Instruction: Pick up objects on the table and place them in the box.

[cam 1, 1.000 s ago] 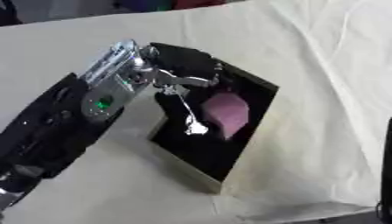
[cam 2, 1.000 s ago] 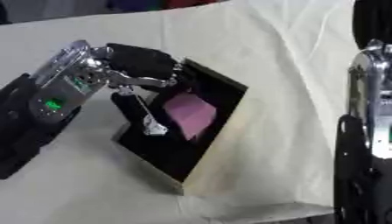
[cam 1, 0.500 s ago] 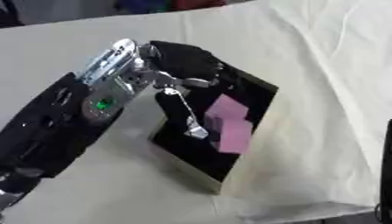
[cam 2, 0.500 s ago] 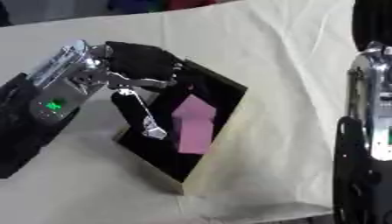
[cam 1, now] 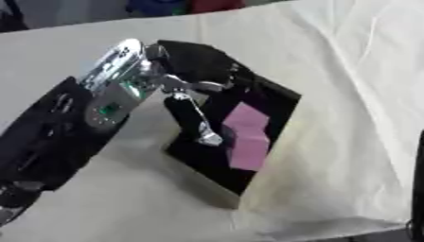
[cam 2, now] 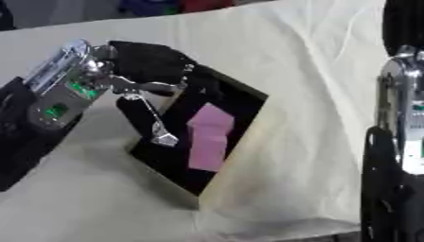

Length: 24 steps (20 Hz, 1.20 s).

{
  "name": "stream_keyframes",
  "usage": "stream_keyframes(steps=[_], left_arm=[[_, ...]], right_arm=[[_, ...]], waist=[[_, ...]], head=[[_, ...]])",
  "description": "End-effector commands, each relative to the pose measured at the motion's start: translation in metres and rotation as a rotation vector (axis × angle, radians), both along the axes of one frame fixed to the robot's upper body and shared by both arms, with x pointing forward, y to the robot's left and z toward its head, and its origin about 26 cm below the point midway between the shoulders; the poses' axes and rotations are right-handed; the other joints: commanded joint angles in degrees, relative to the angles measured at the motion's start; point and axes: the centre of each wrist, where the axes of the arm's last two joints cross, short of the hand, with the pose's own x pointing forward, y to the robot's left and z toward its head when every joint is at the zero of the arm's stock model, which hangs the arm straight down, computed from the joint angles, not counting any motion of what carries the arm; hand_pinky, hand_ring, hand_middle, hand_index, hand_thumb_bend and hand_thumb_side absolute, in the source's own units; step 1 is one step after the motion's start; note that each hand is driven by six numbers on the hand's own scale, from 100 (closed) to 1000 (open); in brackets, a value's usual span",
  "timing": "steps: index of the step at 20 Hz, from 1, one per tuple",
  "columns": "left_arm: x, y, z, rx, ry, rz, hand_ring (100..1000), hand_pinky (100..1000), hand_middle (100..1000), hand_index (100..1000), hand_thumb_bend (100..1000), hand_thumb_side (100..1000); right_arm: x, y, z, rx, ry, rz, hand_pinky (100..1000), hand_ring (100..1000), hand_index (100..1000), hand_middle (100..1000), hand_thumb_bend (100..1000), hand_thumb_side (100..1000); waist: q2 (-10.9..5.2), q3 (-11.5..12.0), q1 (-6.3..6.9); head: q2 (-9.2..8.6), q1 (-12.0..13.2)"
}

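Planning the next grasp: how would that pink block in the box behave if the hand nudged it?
The pink block looks flat-faced, so it would probably slide, not roll. It seems to stand upright on the box floor, so it may topple.

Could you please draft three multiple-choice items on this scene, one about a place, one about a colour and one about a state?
1. Where does the pink object lie?
A. inside the box
B. on the cloth beside the box
C. in the right hand

2. What colour is the inside of the box?
A. white
B. black
C. red

3. How does the box sit?
A. flat on the table
B. upside down
C. tilted, one side raised

Answers:
1. A, the pink object rests in the box's dark interior.
2. B, the lining around the pink object is black, while the outer wall is pale.
3. A, the left hand reaches in over the left rim and the box sits flat on the table.
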Motion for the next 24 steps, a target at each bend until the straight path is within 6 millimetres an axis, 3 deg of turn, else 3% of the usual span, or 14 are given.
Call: stream_keyframes(steps=[1,11,16,20,24], left_arm=[[-0.004,0.009,0.014,0.078,-0.034,-0.038,834,787,827,929,285,582],[-0.02,0.037,0.026,-0.057,-0.022,0.002,802,746,793,902,101,451],[-0.031,0.058,0.033,-0.156,-0.034,0.05,791,733,785,894,100,418],[-0.042,0.082,0.036,-0.246,-0.054,0.115,780,719,778,887,100,414],[-0.056,0.106,0.038,-0.36,-0.059,0.179,784,719,784,888,100,496]], right_arm=[[-0.005,0.001,0.007,0.003,-0.03,-0.001,854,822,791,574,100,1000],[-0.004,0.001,0.006,0.012,-0.029,-0.014,852,821,790,574,100,1000],[-0.004,0.002,0.006,0.017,-0.034,-0.018,851,820,790,575,100,1000],[-0.004,0.002,0.007,0.016,-0.044,-0.021,850,819,789,575,100,1000],[-0.004,0.003,0.009,0.014,-0.052,-0.023,849,819,789,576,100,1000]], waist=[[-1.4,0.19,-0.43],[-2.01,0.89,-1.16],[-2.31,1.2,-1.54],[-2.37,1.59,-1.86],[-2.35,2.13,-2.27]], head=[[0.47,0.12],[0.52,0.28],[0.24,-0.02],[-0.08,-0.5],[-0.36,-1.04]])
